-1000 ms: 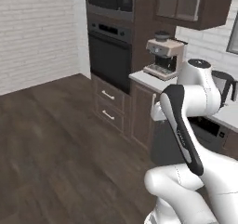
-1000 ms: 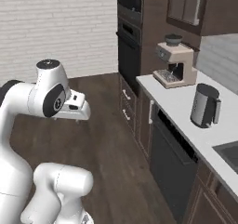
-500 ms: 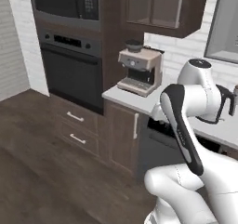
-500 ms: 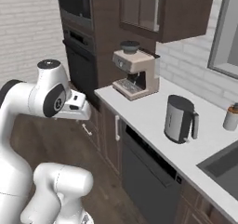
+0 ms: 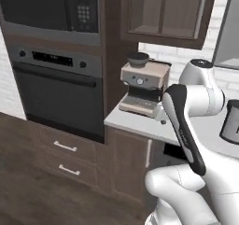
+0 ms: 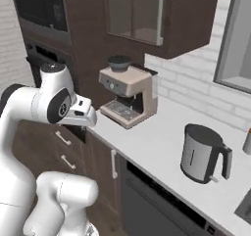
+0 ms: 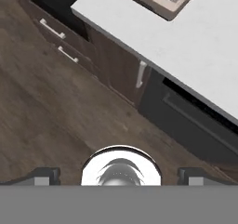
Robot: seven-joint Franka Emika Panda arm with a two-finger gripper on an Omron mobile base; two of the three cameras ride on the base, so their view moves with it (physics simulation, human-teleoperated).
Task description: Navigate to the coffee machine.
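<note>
Pincer (image 7: 119,174) spread wide, empty, over floor; coffee machine (image 6: 128,95) on tabletop (image 6: 162,142) looks heavy, rigid, best gripped at base.

One coffee machine (image 6: 128,97) stood on one counter (image 6: 166,147), beyond the gripper, and one grey kettle (image 6: 203,153) farther along. One wall oven (image 5: 58,95) had one microwave (image 5: 51,11) above and two drawers (image 5: 65,147) below. One glass-door cabinet (image 6: 139,12) hung overhead.
</note>
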